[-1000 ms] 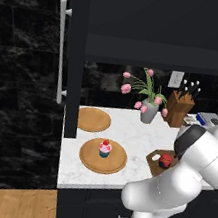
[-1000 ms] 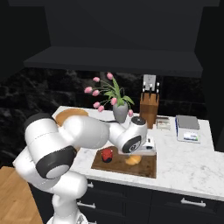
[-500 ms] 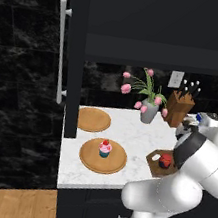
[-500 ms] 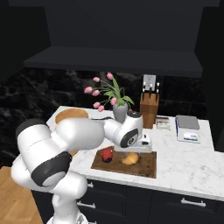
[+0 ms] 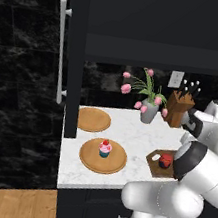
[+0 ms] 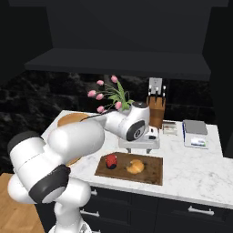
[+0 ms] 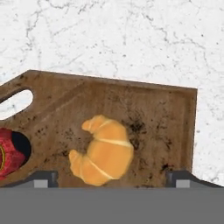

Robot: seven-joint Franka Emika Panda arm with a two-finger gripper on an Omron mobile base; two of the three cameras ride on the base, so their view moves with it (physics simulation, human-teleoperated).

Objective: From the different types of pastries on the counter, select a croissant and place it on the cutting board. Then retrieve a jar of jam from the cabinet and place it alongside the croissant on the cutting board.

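The golden-brown croissant [image 7: 103, 150] [image 6: 134, 167] lies on the dark brown cutting board [image 7: 157, 118] [image 6: 152, 172]. To its left on the same board stands the dark red jar of jam [image 6: 110, 160] [image 5: 165, 161] [image 7: 8, 153], close to the board's hole. My gripper [image 6: 139, 144] [image 7: 111, 178] hovers above the board, open, with its fingertips [image 7: 43, 177] spread wide and nothing between them. The pink-frosted cupcake [image 5: 105, 149] sits on a round plate [image 5: 89, 161] on the white marble counter [image 5: 132, 133]. The dark wall cabinet [image 5: 161, 24] is above the counter.
A vase of pink tulips [image 6: 113, 98] and a knife block [image 6: 156, 107] stand behind the board. A second round plate [image 5: 93, 119] lies at the back left. A grey scale [image 6: 195, 133] sits at the right. The tall dark unit's silver handle [image 5: 60, 46] is on the left.
My gripper has lifted up and back from the croissant, which stays on the board beside the jar. The arm's elbow has swung towards the left.
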